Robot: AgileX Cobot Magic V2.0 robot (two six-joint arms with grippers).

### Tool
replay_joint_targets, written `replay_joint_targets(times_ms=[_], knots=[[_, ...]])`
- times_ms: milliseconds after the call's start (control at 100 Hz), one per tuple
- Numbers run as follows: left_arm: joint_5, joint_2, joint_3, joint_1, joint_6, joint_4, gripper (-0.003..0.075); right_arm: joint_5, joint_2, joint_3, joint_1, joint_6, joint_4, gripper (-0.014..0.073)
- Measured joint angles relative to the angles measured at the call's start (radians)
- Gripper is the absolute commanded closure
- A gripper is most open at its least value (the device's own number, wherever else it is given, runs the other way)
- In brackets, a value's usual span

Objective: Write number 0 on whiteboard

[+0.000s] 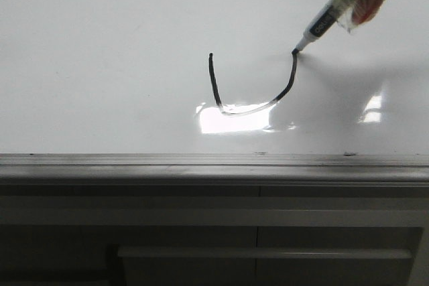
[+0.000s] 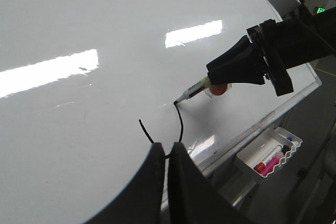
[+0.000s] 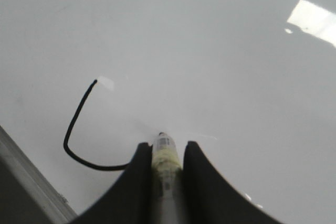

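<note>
The whiteboard (image 1: pixel 100 65) fills the front view, with its grey rail along the near edge. On it is a black marker stroke (image 1: pixel 231 108), an open U shape: the number 0 stands as a partial loop, open at the top. It also shows in the left wrist view (image 2: pixel 181 124) and the right wrist view (image 3: pixel 73 129). My right gripper (image 3: pixel 167 150) is shut on a white marker (image 1: pixel 322 25), whose tip touches the board at the stroke's right end. My left gripper (image 2: pixel 167 148) is shut and empty, held back from the board, away from the stroke.
A grey metal rail (image 1: pixel 214 165) runs along the board's near edge, with cabinet fronts below. A small white tray (image 2: pixel 270 150) with red and pink markers hangs beside the board's edge. Bright light reflections lie on the board (image 1: pixel 228 118).
</note>
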Motion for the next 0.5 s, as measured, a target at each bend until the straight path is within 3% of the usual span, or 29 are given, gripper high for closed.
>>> replay_joint_targets(times_ms=[220, 500], knots=[[0.000, 0.000, 0.000, 0.000, 0.000, 0.000, 0.0740, -0.009, 0.050, -0.043, 0.004, 0.000, -0.004, 0.0638], [0.000, 0.000, 0.000, 0.000, 0.000, 0.000, 0.0740, -0.053, 0.131, -0.085, 0.089, 0.000, -0.009, 0.0638]])
